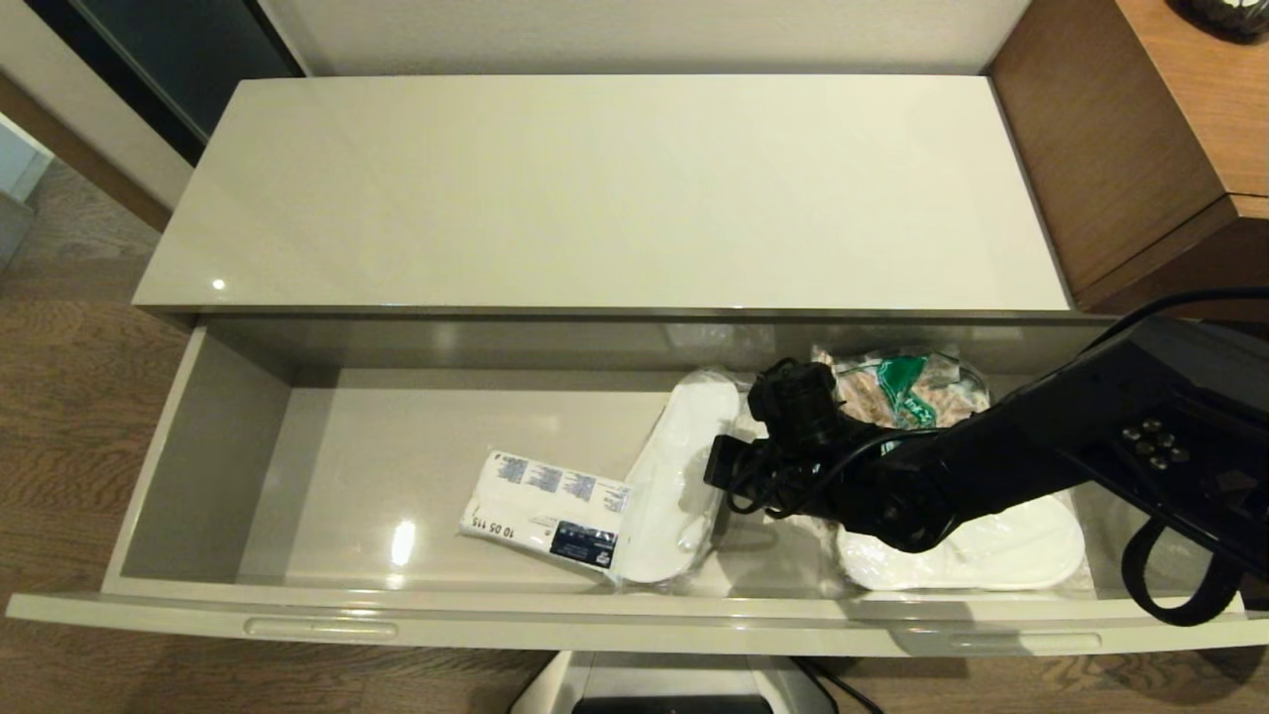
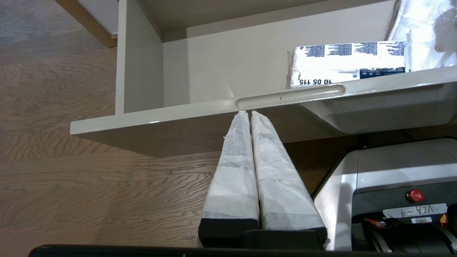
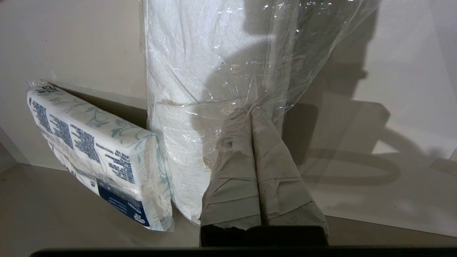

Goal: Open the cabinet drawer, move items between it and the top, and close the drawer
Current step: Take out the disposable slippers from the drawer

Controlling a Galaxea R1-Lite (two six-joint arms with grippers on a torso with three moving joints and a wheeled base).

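Note:
The cabinet drawer point(image 1: 634, 630) stands pulled fully out below the bare top point(image 1: 615, 188). On its floor lie the tissue packet point(image 1: 545, 508) and, touching its right end, the wrapped white slipper point(image 1: 674, 476). My right arm point(image 1: 991, 446) reaches into the drawer from the right. Its gripper point(image 3: 251, 112) is shut on the clear wrap beside the slipper point(image 3: 192, 89), with the tissue packet point(image 3: 96, 150) alongside. My left gripper point(image 2: 249, 112) is shut and empty, its tips just under the drawer's left slot handle point(image 2: 289, 96); it does not show in the head view.
A second wrapped slipper point(image 1: 991, 555) and a clear bag of beige and green items point(image 1: 907, 392) lie at the drawer's right end, partly under my arm. Taller brown wood furniture point(image 1: 1140, 129) adjoins on the right. My base point(image 2: 392, 185) stands under the drawer front.

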